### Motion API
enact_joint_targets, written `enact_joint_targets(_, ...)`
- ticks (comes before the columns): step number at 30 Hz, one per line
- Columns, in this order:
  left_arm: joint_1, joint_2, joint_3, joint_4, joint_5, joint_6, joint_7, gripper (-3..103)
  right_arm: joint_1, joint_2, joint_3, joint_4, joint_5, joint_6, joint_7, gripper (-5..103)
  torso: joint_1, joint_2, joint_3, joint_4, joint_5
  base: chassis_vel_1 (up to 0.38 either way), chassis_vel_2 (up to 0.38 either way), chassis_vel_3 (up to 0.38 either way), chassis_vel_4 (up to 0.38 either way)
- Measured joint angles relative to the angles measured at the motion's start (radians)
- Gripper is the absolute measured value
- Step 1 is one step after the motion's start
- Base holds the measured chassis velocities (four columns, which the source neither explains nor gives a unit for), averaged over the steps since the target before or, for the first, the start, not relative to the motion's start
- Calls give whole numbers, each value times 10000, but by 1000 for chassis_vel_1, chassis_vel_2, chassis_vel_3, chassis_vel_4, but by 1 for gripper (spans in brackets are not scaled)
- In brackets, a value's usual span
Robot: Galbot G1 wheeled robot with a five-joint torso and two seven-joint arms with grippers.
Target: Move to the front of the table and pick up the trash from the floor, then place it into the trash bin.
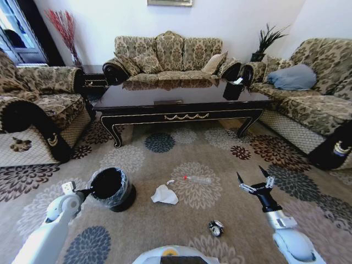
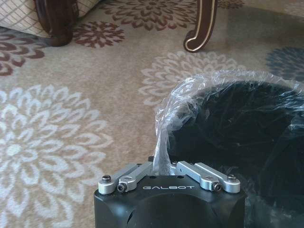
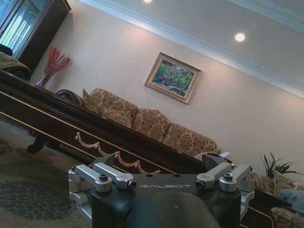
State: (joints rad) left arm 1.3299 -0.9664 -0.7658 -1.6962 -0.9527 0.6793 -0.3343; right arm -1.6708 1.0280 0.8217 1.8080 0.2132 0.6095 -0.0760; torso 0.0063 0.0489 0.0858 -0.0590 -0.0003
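we see the table (image 1: 181, 104) across the floor (image 1: 231, 165), its long front edge with the gold scroll facing us, and sofas closing in behind it and at both its short ends. the trash bin (image 1: 113, 188) stands on the carpet well in front of the table's left front corner. our left gripper (image 2: 164, 156) is clenched on the liner (image 2: 190, 95), pinching the clear plastic where it folds over the bin's rim. the trash lies apart from the bin: a crumpled white tissue (image 1: 164, 194) just beside it, a thin clear bottle (image 1: 197, 179) with a red cap a little beyond, nearer the table's front edge, and a small black-and-white scrap (image 1: 215, 227) closest to our base. our right gripper (image 1: 253, 179) hangs above the carpet, well off toward the table's right end, its fingers spread and holding nothing. a dark box, perhaps a tissue holder (image 1: 234, 88), sits near the table's front edge, toward its right end. nothing lies between the pieces and the bin.
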Motion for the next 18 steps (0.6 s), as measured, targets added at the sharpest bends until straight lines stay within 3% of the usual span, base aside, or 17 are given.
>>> enact_joint_targets(6, 429, 213, -423, -606, 291, 4, 29, 4, 27, -37, -85, -54, 98, 0, 71, 100, 0, 0, 1, 3, 0, 0, 0, 0, 0)
enact_joint_targets(10, 909, 659, -1010, -1760, 384, 11, 28, 4, -70, -269, -522, -49, 1255, -631, 545, 100, 0, 0, 0, -1, 5, 0, 0, 0, 0)
enact_joint_targets(14, 1191, 864, -1390, -2430, 348, 25, 27, 4, -38, -417, -827, -191, 1447, -1049, 842, 100, 0, 0, 0, 2, 6, 0, 0, 0, 0)
enact_joint_targets(18, 1567, 971, -1925, -3167, 171, 39, 19, 4, 29, -699, -1339, -544, 1786, -1475, 326, 100, 0, 0, 0, 1, 5, 0, 0, 0, 0)
